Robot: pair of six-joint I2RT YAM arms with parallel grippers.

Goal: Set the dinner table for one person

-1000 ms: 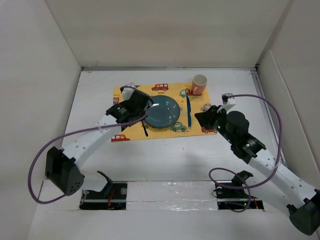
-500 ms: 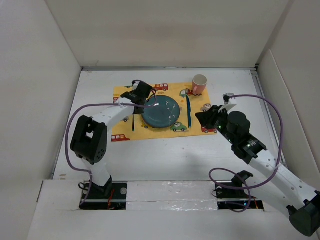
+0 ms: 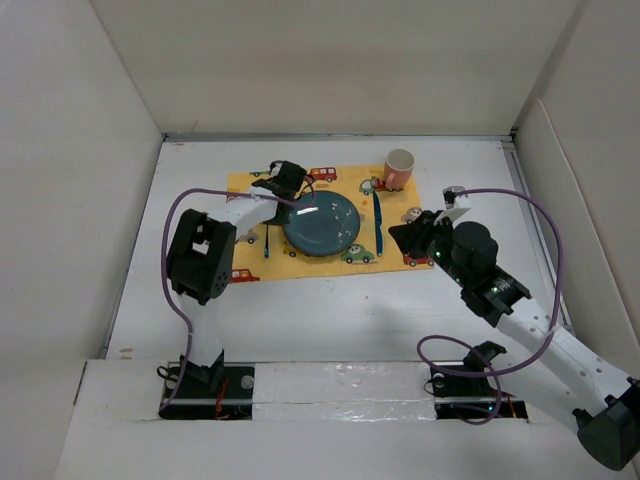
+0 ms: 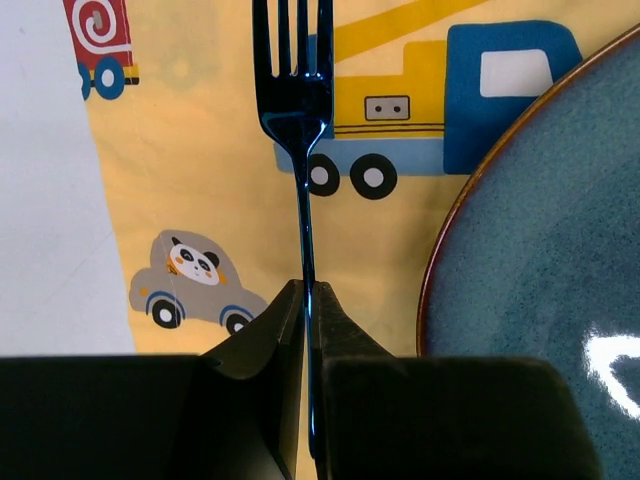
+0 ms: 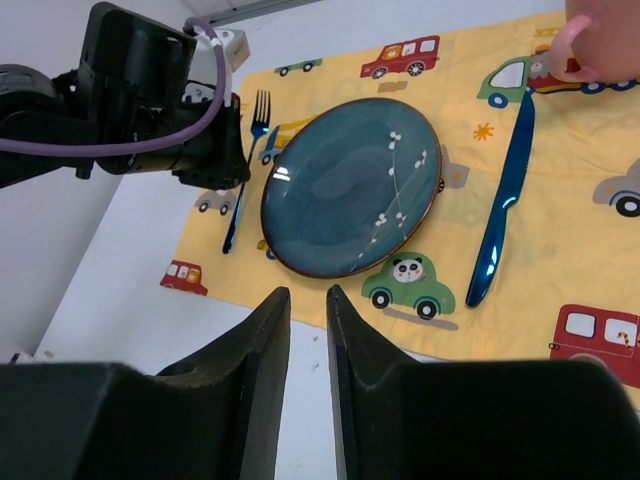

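A dark blue fork (image 4: 294,110) lies along the yellow car-printed cloth (image 3: 300,262) left of the blue plate (image 3: 322,222), tines pointing away. My left gripper (image 4: 307,292) is shut on the fork's handle, low over the cloth; it also shows in the top view (image 3: 272,200). The fork's handle end (image 3: 266,248) sticks out toward me. A blue knife (image 3: 377,222) lies right of the plate and a pink cup (image 3: 399,168) stands at the cloth's far right corner. My right gripper (image 5: 305,292) is slightly open and empty, above the cloth's near right edge (image 3: 398,233).
The cloth lies on the white dinner table (image 3: 330,300). White walls enclose the table on three sides. The right wrist view shows the plate (image 5: 350,187), knife (image 5: 505,195), cup (image 5: 600,30), fork (image 5: 240,200) and the left arm (image 5: 150,100) over the cloth's left part.
The left gripper has carried the fork leftward from the plate's near-left rim and lowered it, now straight, beside the plate, still holding it; the left arm has reached down. The right arm has not moved.
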